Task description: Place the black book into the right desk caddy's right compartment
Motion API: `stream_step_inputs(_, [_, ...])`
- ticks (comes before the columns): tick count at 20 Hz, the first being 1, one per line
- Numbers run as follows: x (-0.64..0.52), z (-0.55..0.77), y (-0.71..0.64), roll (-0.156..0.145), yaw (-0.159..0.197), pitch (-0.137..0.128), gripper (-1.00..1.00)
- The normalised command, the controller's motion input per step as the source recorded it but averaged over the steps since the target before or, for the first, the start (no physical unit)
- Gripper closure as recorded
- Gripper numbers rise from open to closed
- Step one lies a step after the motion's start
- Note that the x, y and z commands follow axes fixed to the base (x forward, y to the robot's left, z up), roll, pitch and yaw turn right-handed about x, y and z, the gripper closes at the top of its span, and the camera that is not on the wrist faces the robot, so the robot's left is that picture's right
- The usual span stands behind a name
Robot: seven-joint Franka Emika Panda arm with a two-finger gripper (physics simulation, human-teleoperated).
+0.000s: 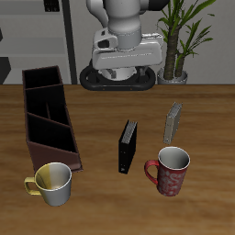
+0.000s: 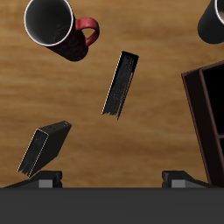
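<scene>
The black book (image 1: 128, 147) stands upright in the middle of the table; it also shows in the wrist view (image 2: 120, 83). The right desk caddy (image 1: 73, 147), a long reddish-brown box with a black inside, lies along the table's side, and its wall shows in the wrist view (image 2: 194, 114). Its shortest, squarish end section (image 1: 41, 79) is at the far back end. My gripper (image 2: 114, 179) is open and empty, high above the table's back part (image 1: 123, 73), apart from the book.
A slim grey book (image 1: 173, 122) stands behind a red mug (image 1: 171, 172). A pale mug with a yellow handle (image 1: 53, 183) sits by the caddy's front end. A potted plant (image 1: 180, 46) stands at the back.
</scene>
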Motion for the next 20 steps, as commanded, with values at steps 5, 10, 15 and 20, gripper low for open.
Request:
stream_step_inputs(5, [0.03, -0.02, -0.10, -0.040, 0.026, -0.030, -1.00])
stream_step_inputs(10, [0.15, 0.03, -0.18, -0.049, -0.038, 0.009, -1.00])
stream_step_inputs(15, [0.11, -0.06, -0.05, -0.024, -0.004, -0.019, -1.00])
stream_step_inputs(20, [0.16, -0.25, -0.03, -0.003, -0.012, -0.045, -1.00])
